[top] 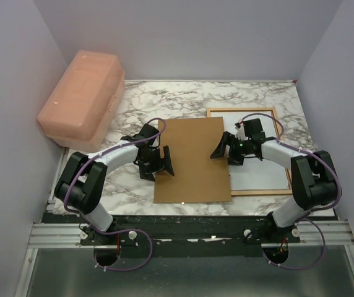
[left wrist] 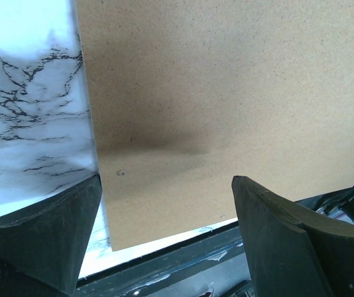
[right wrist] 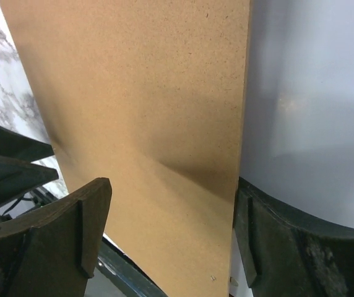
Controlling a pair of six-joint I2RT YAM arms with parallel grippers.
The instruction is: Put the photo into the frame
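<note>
We see the frame [top: 242, 112] lying flat on the right side of the marble table [top: 183, 99], its orange-brown rails showing along the far, right and near sides. Inside it lies a white sheet [top: 260, 176]. No printed face shows in any view, so we cannot tell whether this sheet is the photo turned over.

A brown backing board [top: 192, 161] lies flat at the middle of the table. Its right edge covers the frame's left rail and rests on the white sheet, which the right wrist view confirms: there the board [right wrist: 140, 111] meets the pale surface [right wrist: 313, 105] along a straight edge.

The left gripper [top: 158, 164] hangs low over the board's left edge with its jaws spread wide and the board's edge between them. From its wrist camera we see the gripper [left wrist: 164, 247] straddling that edge, one finger over marble [left wrist: 28, 105] and the other over the board [left wrist: 226, 93].

The right gripper [top: 225, 150] is likewise wide apart, but empty. It straddles the board's right edge, as the right wrist view shows [right wrist: 174, 241]. We cannot tell whether this claw touches the board.

A pink plastic box [top: 81, 96] sits at the far left corner, well apart from the rest.
</note>
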